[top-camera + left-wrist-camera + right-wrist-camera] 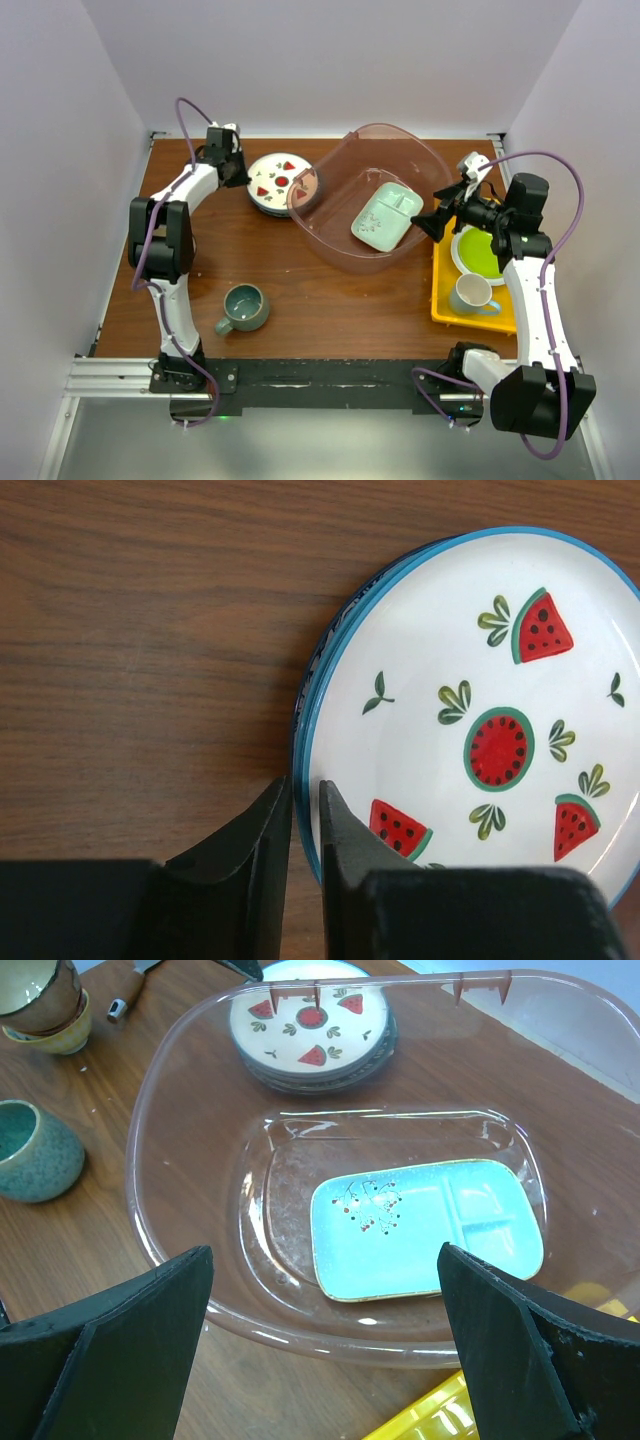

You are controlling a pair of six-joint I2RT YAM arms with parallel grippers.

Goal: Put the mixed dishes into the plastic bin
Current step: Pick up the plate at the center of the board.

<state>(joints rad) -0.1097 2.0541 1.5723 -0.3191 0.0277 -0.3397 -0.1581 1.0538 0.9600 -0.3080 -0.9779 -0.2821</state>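
Note:
A white plate with red watermelon motifs [277, 180] tops a stack of plates left of the plastic bin [330, 245]. My left gripper [240, 170] is at the stack's left edge. In the left wrist view its fingers [305, 800] are slightly open astride the blue rim of this plate [480, 680]. The mint squarish dish [386, 215] lies inside the bin. My right gripper [425, 222] is open and empty at the bin's right side. It shows wide open [325, 1260] above the bin wall [200, 1140] and the mint dish [430, 1225]. A grey-teal mug [243, 307] stands on the near left.
A yellow tray [445, 300] on the right holds a lime-green plate [480, 255] and a white mug [472, 293]. Stacked bowls [40, 1000] show at the top left of the right wrist view, beyond the grey-teal mug [30, 1150]. White walls enclose the table.

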